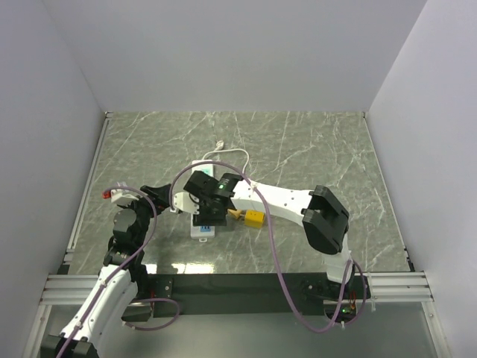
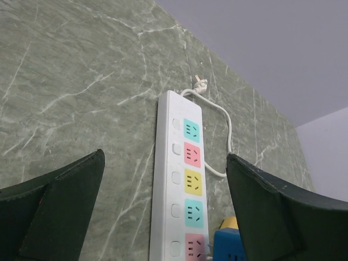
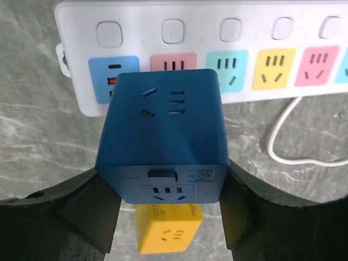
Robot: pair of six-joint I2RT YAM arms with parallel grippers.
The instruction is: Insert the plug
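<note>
Green-grey marble-patterned table (image 1: 313, 149) fills the floor of a plain white-walled booth. Over it, the blue cube plug (image 3: 163, 130) sits clamped between the two fingers of the right gripper (image 3: 168, 187), which press on its left and right sides at a middling spread. The cube is about as wide as it is tall, so it has no clear long axis. One socket face points up at the wrist camera and another, with a small button, faces back toward the wrist; its prongs are hidden. It hangs over the near end of the white power strip (image 3: 217, 27), covering part of the blue USB panel and the pink socket, and I cannot tell whether it touches the strip. The strip's long axis runs away from the arm bases, its white cord (image 1: 227, 153) looping off the far end. A yellow cube (image 1: 254, 218) lies just beside the strip, under the right wrist. The left gripper (image 1: 160, 195) stands spread wide and holds nothing, left of the strip.
</note>
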